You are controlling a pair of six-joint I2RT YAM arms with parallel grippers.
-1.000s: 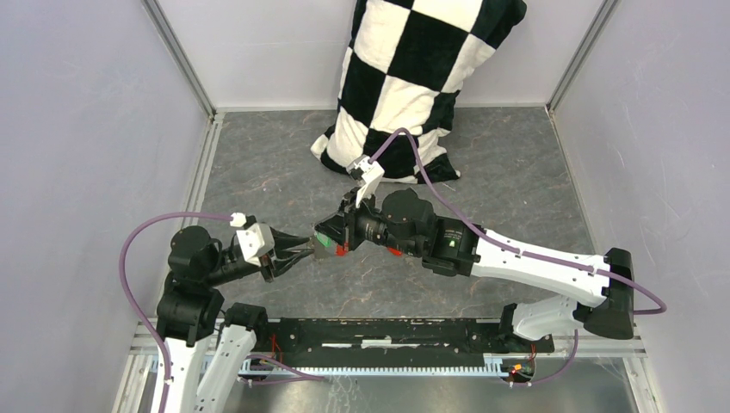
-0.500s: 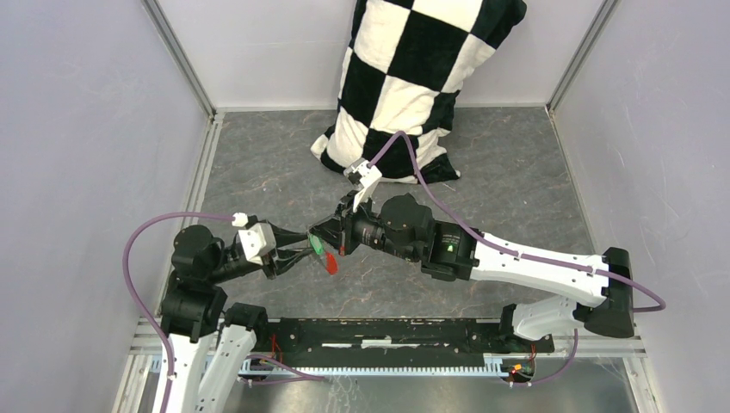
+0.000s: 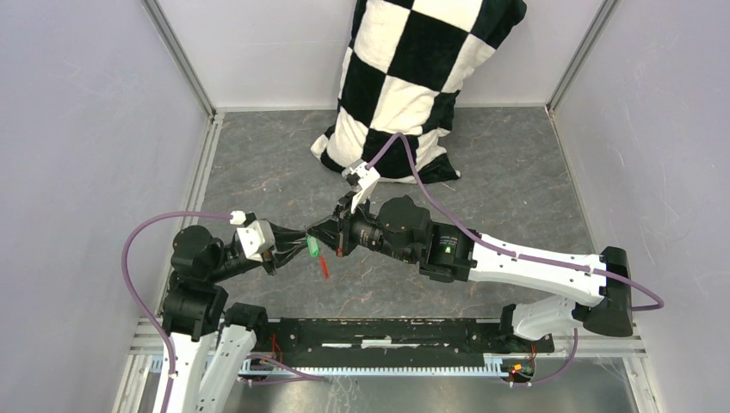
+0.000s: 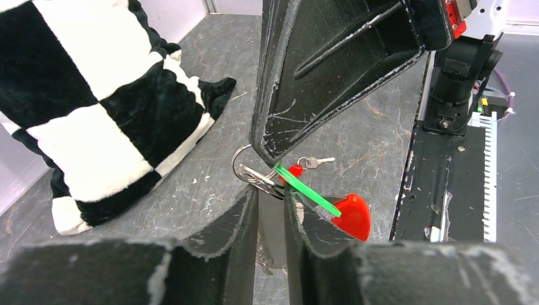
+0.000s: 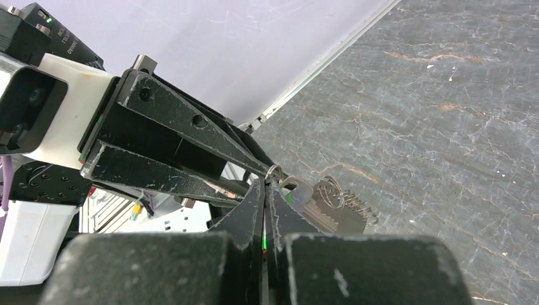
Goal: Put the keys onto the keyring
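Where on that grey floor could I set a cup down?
Bare table lies between the left wall and the checkered pillow, between the pillow and the right wall, and in the strip before the black bar. It is crowded mid-table, where the left gripper and right gripper meet at the keyring and the green key.

The keyring (image 4: pixel 243 170) is thin bright metal wire; its fob (image 4: pixel 351 216) is glossy red plastic. The green key (image 4: pixel 306 189) has a smooth translucent plastic head. The left end effector (image 4: pixel 270 196) has matt black, grainy fingers (image 4: pixel 241 235), scuffed pale at the edges. The desk (image 3: pixel 516 172) is matt grey and marbled. The pillow (image 3: pixel 405 77) is plush cloth.
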